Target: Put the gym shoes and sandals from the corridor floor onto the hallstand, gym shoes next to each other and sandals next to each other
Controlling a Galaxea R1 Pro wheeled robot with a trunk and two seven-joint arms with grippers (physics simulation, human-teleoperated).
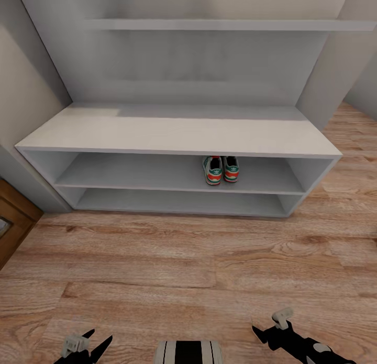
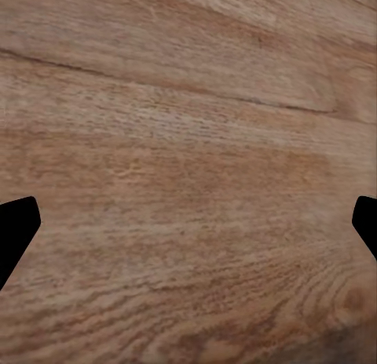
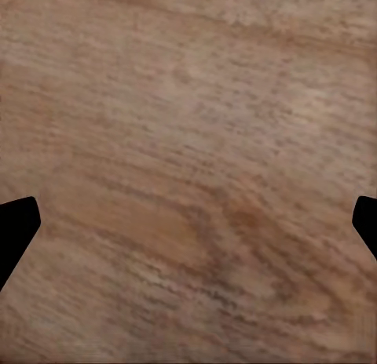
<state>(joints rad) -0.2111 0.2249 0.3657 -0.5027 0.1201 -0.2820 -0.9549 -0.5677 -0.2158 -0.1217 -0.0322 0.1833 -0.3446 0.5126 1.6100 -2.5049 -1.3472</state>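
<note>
In the head view, the large pale grey hallstand (image 1: 178,134) stands against the wall, its long bench top bare and its two open tiers facing the robot. The two white gym shoes with teal stripes and orange-red heel patches (image 1: 221,169) sit side by side, touching, on the upper tier right of centre, heels outward, long axes running toward the wall. A broad stretch of light brown wood-plank corridor floor (image 1: 173,270) lies open between rack and robot. The left tool (image 1: 89,343) and right tool (image 1: 272,327) sit low at the frame's lower edge.

In the left wrist view, black fingertips (image 2: 16,231) stand wide apart over bare planks, holding nothing.

In the right wrist view, the fingertips (image 3: 16,231) are likewise spread wide and empty above the floor.
</note>
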